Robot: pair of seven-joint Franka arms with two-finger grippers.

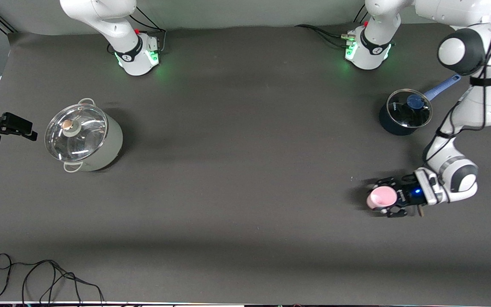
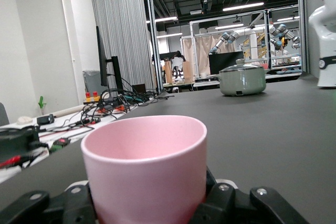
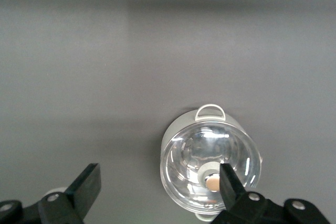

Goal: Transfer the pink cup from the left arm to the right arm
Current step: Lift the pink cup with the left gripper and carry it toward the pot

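The pink cup (image 1: pixel 381 197) is held upright, mouth up, at or just over the table toward the left arm's end. It fills the left wrist view (image 2: pixel 144 166). My left gripper (image 1: pixel 388 198) reaches in level with the table, and its fingers (image 2: pixel 231 203) are shut on the cup's lower sides. I cannot tell whether the cup rests on the table or is just off it. My right gripper (image 3: pixel 160 174) is open and empty, high over the table beside a pale green pot. It shows at the edge of the front view (image 1: pixel 19 128).
A pale green pot with a glass lid (image 1: pixel 83 136) stands toward the right arm's end and shows in both wrist views (image 3: pixel 210 166) (image 2: pixel 241 80). A dark blue saucepan with lid (image 1: pixel 405 111) stands farther from the front camera than the cup. A black cable (image 1: pixel 49 277) lies near the front edge.
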